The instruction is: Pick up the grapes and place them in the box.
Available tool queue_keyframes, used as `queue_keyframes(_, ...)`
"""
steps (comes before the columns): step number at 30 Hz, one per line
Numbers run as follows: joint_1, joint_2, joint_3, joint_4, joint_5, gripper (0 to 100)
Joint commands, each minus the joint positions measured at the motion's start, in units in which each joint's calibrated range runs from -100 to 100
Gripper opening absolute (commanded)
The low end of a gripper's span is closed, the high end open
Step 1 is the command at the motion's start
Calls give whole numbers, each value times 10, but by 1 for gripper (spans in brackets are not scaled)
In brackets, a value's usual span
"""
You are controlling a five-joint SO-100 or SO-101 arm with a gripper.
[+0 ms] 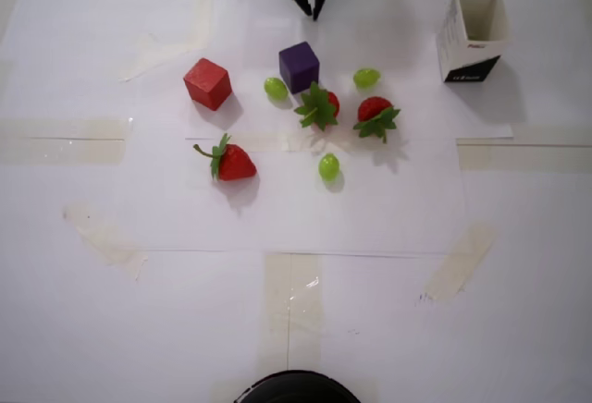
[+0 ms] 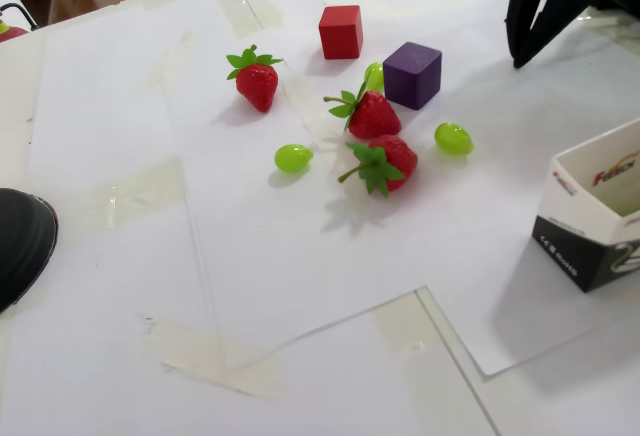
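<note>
Three light-green grapes lie among the strawberries. One grape (image 1: 276, 88) (image 2: 374, 76) is left of the purple cube, one grape (image 1: 366, 78) (image 2: 453, 138) is to that cube's right, and one grape (image 1: 328, 166) (image 2: 293, 158) lies alone nearer the front. The white box (image 1: 451, 41) (image 2: 590, 224) with a black band stands open-topped at the right. My black gripper (image 1: 312, 13) (image 2: 518, 56) hangs at the far edge, behind the purple cube, fingertips together, holding nothing and well away from every grape.
A red cube (image 1: 207, 83) (image 2: 340, 32) and a purple cube (image 1: 299, 67) (image 2: 412, 74) stand near the grapes. Three red strawberries (image 1: 231, 160) (image 1: 319, 105) (image 1: 375, 115) lie around them. A black round object (image 1: 296, 388) (image 2: 18, 241) sits at the near edge.
</note>
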Motion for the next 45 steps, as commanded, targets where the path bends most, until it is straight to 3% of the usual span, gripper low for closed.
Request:
queue_keyframes(1,15,68,-124,-19,3,0)
queue_keyframes(17,-59,524,-513,-73,0,0)
queue_keyframes(33,-173,671,-571,-95,-9,1)
queue_keyframes(37,-195,706,-571,-118,-6,13)
queue_keyframes(45,-204,777,-549,-182,-9,19)
